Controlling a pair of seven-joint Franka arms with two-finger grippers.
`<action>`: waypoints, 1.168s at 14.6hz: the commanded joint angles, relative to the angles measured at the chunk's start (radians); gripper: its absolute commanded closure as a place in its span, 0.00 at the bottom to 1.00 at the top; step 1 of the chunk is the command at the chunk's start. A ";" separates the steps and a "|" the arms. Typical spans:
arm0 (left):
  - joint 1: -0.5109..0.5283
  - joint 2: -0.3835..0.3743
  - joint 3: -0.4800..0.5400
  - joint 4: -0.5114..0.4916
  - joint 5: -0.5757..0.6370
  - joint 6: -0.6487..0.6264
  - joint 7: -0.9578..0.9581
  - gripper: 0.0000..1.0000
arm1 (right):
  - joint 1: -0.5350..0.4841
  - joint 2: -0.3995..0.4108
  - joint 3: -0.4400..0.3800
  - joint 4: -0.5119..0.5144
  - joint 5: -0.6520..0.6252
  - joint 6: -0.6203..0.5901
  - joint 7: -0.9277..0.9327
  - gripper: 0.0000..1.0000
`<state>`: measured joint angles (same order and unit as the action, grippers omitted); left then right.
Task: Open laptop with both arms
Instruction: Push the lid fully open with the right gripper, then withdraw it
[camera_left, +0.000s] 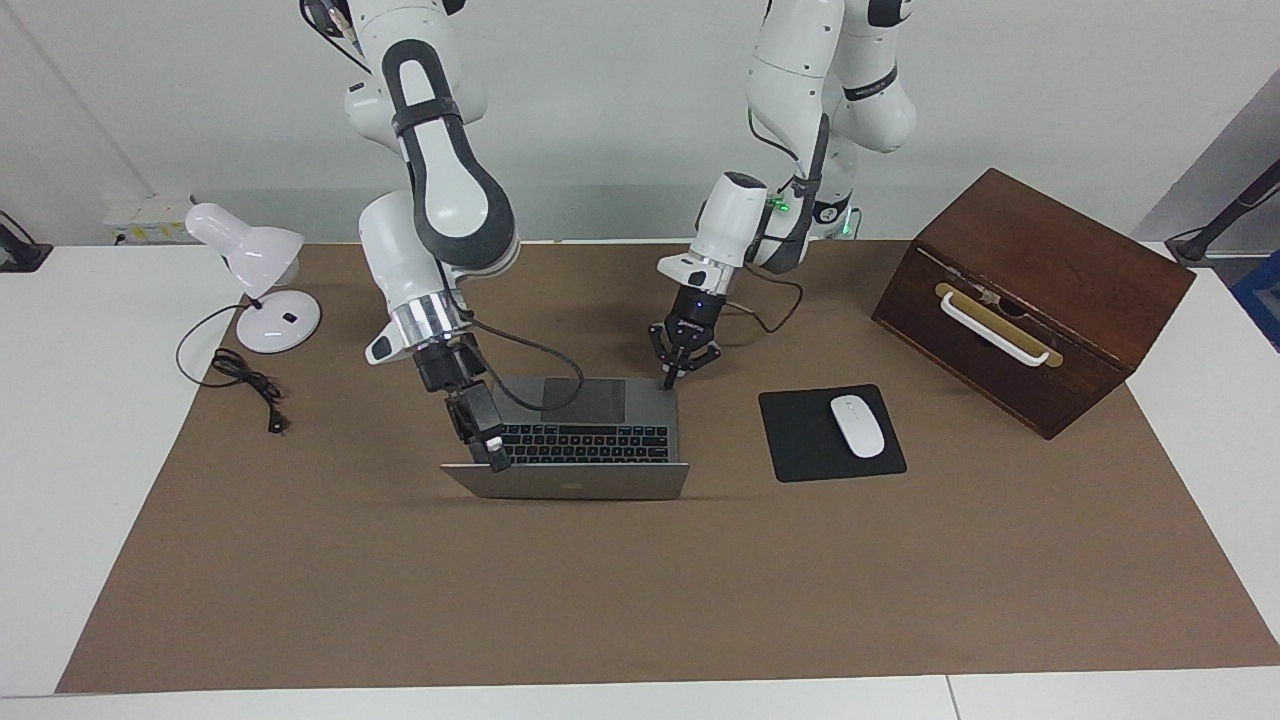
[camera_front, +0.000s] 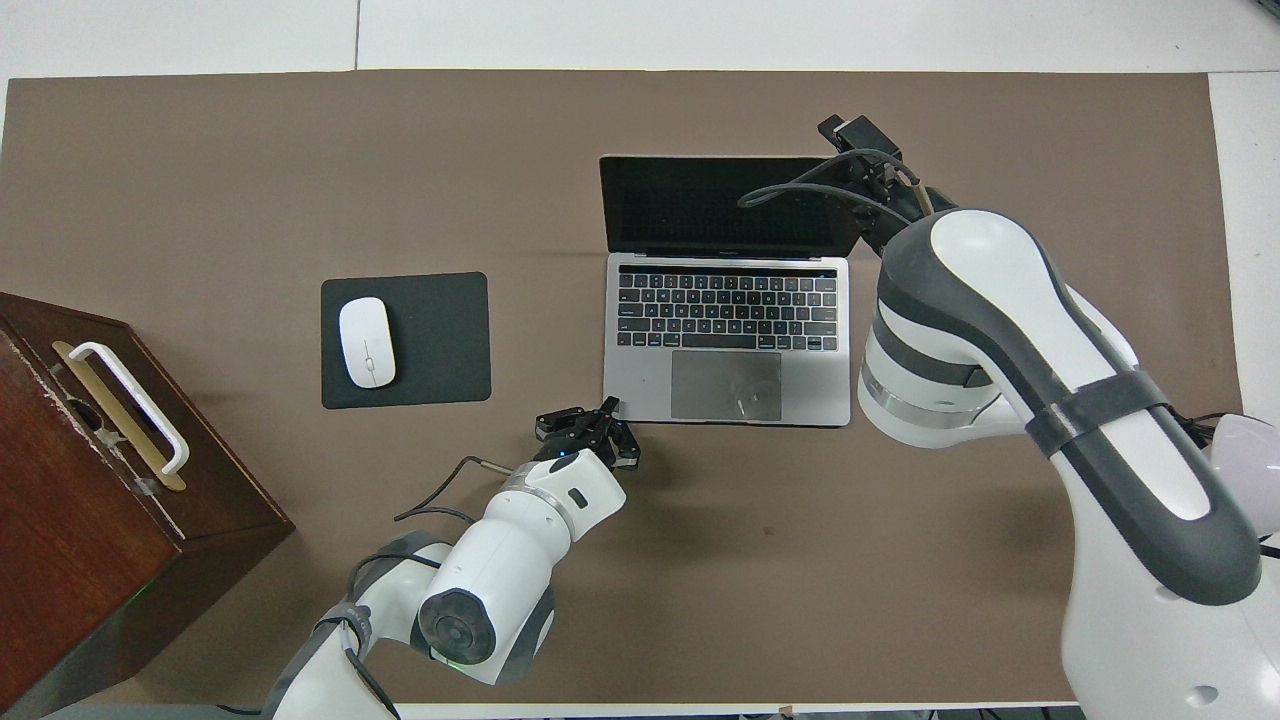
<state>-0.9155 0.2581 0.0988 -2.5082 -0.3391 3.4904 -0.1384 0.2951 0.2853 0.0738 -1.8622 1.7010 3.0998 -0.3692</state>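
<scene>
Bright, even light from above fills both views. Soft, short shadows lie on the brown mat (camera_left: 640, 590) under the arms and beside the wooden box (camera_left: 1035, 295). Focus is sharp throughout. A faint sheen shows on the laptop (camera_front: 725, 385) trackpad.

A white desk (camera_left: 60, 420) carries a large brown mat (camera_left: 620, 580) over most of its top. A plain pale wall (camera_left: 620, 100) rises along the robots' end of the desk, with a white socket strip (camera_left: 145, 215) at its foot. Light is even and soft.
</scene>
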 joint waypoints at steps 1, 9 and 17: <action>0.010 0.035 0.001 0.006 -0.014 0.015 0.025 1.00 | -0.022 0.014 0.007 0.028 0.028 -0.024 -0.054 0.00; 0.014 0.035 0.001 0.006 -0.012 0.015 0.025 1.00 | 0.033 0.092 0.017 0.257 0.022 -0.021 0.022 0.00; 0.014 -0.002 -0.002 0.015 -0.085 0.015 0.022 1.00 | 0.036 0.150 0.018 0.461 0.023 -0.030 0.062 0.00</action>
<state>-0.9056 0.2592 0.1019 -2.5043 -0.3673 3.4920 -0.1382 0.3470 0.3904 0.0910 -1.4890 1.7019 3.0872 -0.3126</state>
